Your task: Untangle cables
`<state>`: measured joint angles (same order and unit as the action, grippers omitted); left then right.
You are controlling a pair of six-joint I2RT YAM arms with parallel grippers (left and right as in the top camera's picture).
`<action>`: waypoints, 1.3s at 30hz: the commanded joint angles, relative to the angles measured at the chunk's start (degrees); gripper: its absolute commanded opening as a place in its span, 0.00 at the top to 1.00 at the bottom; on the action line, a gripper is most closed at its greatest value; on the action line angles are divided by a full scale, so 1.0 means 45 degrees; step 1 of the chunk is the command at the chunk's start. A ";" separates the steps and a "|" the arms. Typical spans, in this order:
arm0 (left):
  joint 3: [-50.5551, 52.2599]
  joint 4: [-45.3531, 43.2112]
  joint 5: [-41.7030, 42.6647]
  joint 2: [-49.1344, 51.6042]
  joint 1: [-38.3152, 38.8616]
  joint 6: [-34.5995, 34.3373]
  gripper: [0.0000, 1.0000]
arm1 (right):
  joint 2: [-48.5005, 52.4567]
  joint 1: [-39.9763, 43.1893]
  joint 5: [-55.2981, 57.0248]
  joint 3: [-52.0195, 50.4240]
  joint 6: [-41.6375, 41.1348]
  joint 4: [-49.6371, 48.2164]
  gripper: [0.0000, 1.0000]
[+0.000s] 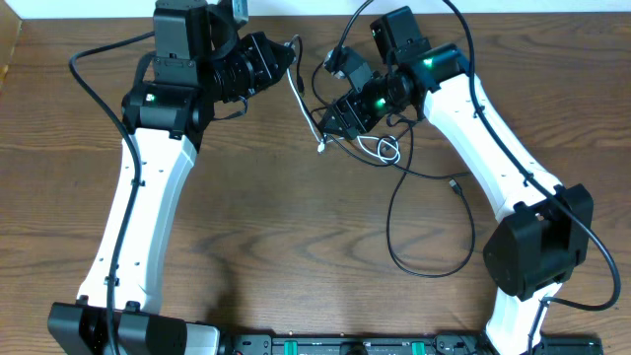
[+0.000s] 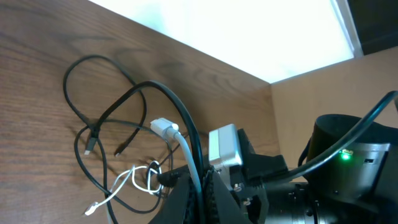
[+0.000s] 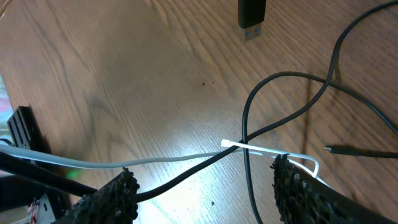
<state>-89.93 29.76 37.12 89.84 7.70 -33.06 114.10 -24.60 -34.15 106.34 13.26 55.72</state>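
My left gripper (image 1: pixel 289 57) is shut on the white cable (image 1: pixel 306 110), which hangs from it down to the table; in the left wrist view the cable (image 2: pixel 180 140) enters the jaws (image 2: pixel 202 190) beside a black cable (image 2: pixel 158 87). The white cable's knotted loop (image 2: pixel 146 177) and small end plug (image 2: pixel 92 209) lie on the wood. My right gripper (image 1: pixel 332 122) is open just above the tangle. Between its fingers (image 3: pixel 205 190) run the white cable (image 3: pixel 168 160) and a black cable (image 3: pixel 280 78). A long black cable (image 1: pixel 394 232) loops toward the table's front.
A black USB plug (image 3: pixel 252 17) hangs in the air ahead of the right gripper. A small black plug (image 1: pixel 455 185) lies beside the right arm. The wooden table's (image 1: pixel 296 247) far edge (image 2: pixel 205 59) is well behind the tangle. Thick arm wires (image 1: pixel 99 89) arc at the left.
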 commanded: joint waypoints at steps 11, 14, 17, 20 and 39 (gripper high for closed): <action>-0.0321 -0.0015 -0.0738 -0.0083 -0.0044 -0.0117 0.92 | -0.0772 -0.0520 0.0568 0.0423 0.0850 0.0627 0.37; -0.0321 -0.0010 -0.0738 -0.0083 -0.0044 -0.0165 0.92 | -0.0772 -0.1098 0.1967 0.0413 0.0063 0.0379 0.37; -0.0321 -0.0010 -0.0738 -0.0083 -0.0044 -0.0165 0.92 | -0.0772 -0.1549 0.2992 0.0418 -0.0413 0.0102 0.36; -0.0321 -0.0010 -0.0743 -0.0083 -0.0044 -0.0160 0.92 | -0.0777 -0.1875 0.3385 0.0418 -0.0563 -0.0058 0.35; -0.0321 0.0335 -0.0476 -0.0083 -0.0068 -0.0821 0.92 | -0.1117 -0.2055 0.5406 -0.0044 -0.1467 -0.1205 0.41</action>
<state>-89.93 31.20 32.84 89.84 7.68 -36.14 110.50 -33.85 -13.28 106.74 9.30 51.40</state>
